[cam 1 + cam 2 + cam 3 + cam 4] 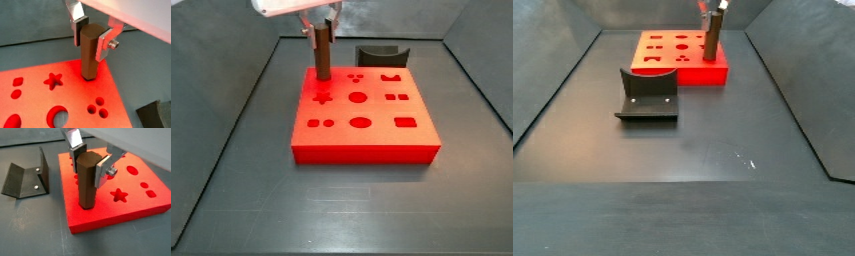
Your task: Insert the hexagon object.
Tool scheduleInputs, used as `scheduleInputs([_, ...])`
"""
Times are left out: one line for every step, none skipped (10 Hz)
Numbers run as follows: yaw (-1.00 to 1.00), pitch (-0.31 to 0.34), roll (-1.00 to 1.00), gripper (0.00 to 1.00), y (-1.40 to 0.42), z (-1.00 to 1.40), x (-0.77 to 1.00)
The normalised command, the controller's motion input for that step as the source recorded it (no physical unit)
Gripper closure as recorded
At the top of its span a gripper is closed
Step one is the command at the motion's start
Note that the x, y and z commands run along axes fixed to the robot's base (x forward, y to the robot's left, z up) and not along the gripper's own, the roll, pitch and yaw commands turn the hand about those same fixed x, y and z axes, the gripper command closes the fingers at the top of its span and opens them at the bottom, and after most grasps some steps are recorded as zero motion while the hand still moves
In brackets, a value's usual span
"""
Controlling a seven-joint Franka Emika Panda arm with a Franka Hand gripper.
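The pincer (90,36) hangs over a back corner of the red block (133,203), its two flat silver fingers (105,44) pressed against opposite sides of the hexagon object (89,52) near its top, so it is clamped on that peg. The peg stands upright, a slim, long, wood-brown rod with flat faceted sides and a matte finish. Its lower end meets the top face of the red block close to the edge; in both wrist views the foot looks to rest at the surface, though whether it sits in a hole cannot be told. In a side view the peg (323,55) rises from the block's far left corner, and in a side view it (710,37) stands at the block's right end.

The red block is a flat rectangular slab, bright and smooth, with cut-out holes: a star (119,194), round holes (98,106), ovals and squarish openings. Beside it on the dark grey counter (687,150) stands the fixture (25,175), a dark L-shaped bracket with small pale screws, near the block but apart from it.
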Motion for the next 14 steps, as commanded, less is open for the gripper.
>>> scheduleInputs([0.0,-0.089,-0.02,1.0,0.0,0.0,0.03])
scheduleInputs([0.0,0.0,0.0,1.0,0.0,0.0,0.32])
scheduleInputs([0.0,0.0,0.0,1.0,0.0,0.0,0.25])
scheduleInputs([0.0,0.0,0.01,1.0,0.0,-0.03,0.06])
scheduleInputs([0.0,0.0,0.02,1.0,0.05,-0.12,-0.16])
scheduleInputs([-0.01,0.0,0.0,1.0,0.03,-0.06,-0.21])
scheduleInputs([0.0,-0.004,0.0,1.0,0.01,-0.07,-0.13])
scheduleInputs([0.0,-0.01,0.0,1.0,0.0,-0.08,0.0])
scheduleInputs([0.02,0.0,0.0,1.0,0.0,-0.14,0.25])
scheduleInputs([0.06,0.0,0.0,1.0,0.0,-0.14,0.35])
scheduleInputs([0.05,0.0,0.0,1.0,0.0,-0.13,0.23])
scheduleInputs([0.01,0.0,0.0,1.0,0.0,-0.17,0.15])
scheduleInputs([0.0,-0.001,0.01,1.0,0.03,-0.21,-0.01])
scheduleInputs([-0.02,-0.003,0.0,1.0,0.1,-0.09,-0.26])
